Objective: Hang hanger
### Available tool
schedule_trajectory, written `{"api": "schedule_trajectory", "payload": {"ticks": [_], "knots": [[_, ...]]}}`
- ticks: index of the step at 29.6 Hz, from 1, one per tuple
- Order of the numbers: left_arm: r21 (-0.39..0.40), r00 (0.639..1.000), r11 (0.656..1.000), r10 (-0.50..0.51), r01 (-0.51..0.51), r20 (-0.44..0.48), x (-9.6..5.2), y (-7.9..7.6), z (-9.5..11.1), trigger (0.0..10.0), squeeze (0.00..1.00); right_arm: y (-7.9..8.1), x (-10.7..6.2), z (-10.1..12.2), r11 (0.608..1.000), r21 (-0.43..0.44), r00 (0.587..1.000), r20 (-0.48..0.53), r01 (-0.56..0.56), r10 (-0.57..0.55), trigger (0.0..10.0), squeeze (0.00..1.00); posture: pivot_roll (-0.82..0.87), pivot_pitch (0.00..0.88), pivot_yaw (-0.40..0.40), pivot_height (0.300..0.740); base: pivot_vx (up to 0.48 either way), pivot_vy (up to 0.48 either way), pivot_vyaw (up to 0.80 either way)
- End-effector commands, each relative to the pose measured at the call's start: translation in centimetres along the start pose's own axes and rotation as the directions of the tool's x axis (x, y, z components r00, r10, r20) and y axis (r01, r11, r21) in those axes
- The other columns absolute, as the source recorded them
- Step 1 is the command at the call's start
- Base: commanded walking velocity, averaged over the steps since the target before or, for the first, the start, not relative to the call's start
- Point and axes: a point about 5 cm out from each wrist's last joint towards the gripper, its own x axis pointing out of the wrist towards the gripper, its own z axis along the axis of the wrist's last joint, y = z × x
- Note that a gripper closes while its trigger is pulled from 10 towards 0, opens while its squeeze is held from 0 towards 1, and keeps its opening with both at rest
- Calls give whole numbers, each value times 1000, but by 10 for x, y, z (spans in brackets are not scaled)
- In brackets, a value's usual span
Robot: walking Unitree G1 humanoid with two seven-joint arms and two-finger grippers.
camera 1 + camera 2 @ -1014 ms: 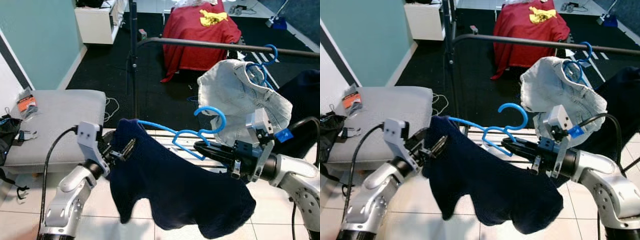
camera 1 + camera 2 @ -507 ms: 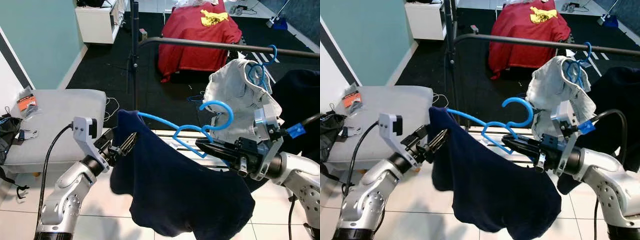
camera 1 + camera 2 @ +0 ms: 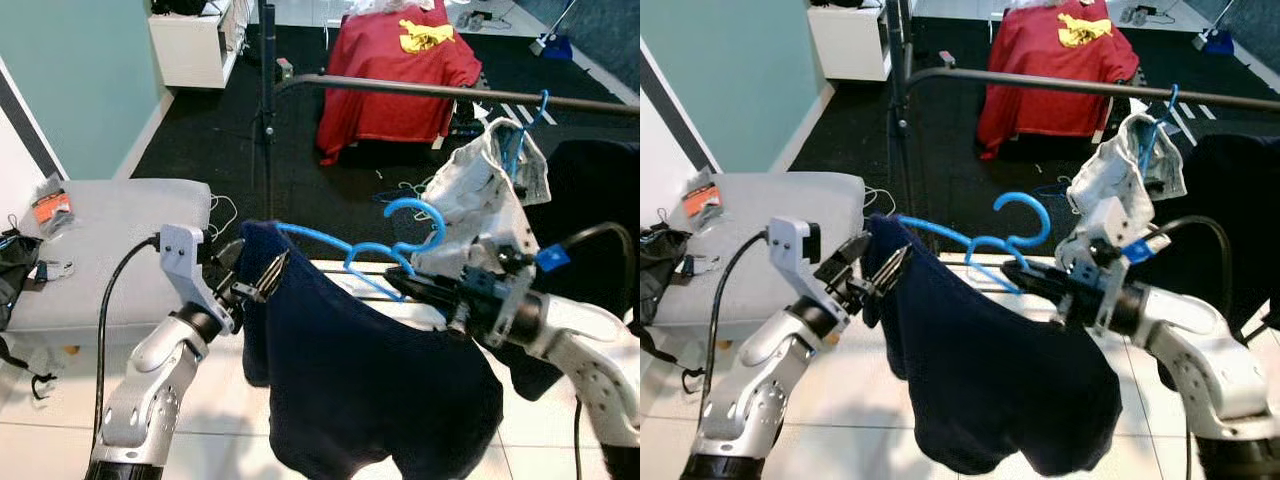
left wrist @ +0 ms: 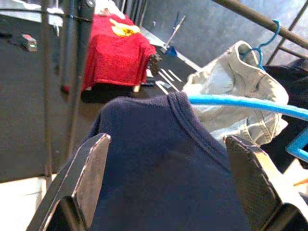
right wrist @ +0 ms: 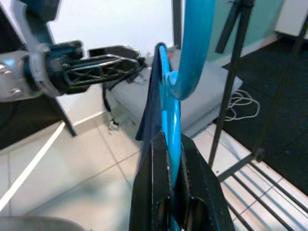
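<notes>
**Hanger drawn inward, hook not yet on rail**

The blue hanger [image 3: 375, 250] sits mid-frame, carrying a navy sweater [image 3: 370, 380]. It is clamped at its neck by the right gripper [image 5: 168, 159], fingers closed on the plastic. The left gripper [image 3: 262, 280], fingers spread, is held against the sweater's shoulder. Since half a second ago the hook has shifted left. The rail [image 3: 440, 92] crosses the upper frame, well above; lifting is judged still needed.
</notes>
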Motion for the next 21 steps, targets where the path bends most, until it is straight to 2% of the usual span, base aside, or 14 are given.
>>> {"api": "schedule_trajectory", "payload": {"ticks": [1, 8, 11, 15, 21], "knots": [[14, 1000, 1000, 5, -5, -4, -1, 0, 1, 10000, 1000, -1, 4, 3, 999, -35, 1000, 19, 18, -18, 0, 0, -37, 122, -29, 740, 0, 0, 0], [27, 1000, 999, 27, -27, -3, 0, 1, 1, 10000, 1000, 1, 8, 4, 999, -28, 999, 38, 20, -19, 0, 0, -36, 126, -30, 740, 0, 0, 0], [77, 997, 995, 71, -68, -41, 3, -2, -5, 10000, 1000, 3, 12, 5, 999, -30, 999, 49, 13, -12, 0, 0, -38, 131, -31, 740, 0, 0, 0], [95, 992, 991, 106, -99, -64, 7, -5, -12, 10000, 1000, 8, 17, 6, 999, -44, 998, 55, -3, 5, 0, 0, -40, 135, -29, 740, 0, 0, 0], [59, 992, 991, 119, -117, -47, 14, -9, -11, 10000, 1000, 12, 25, 4, 997, -75, 999, 34, -16, 18, 0, 0, -40, 140, -28, 740, 0, 0, 0]]}}
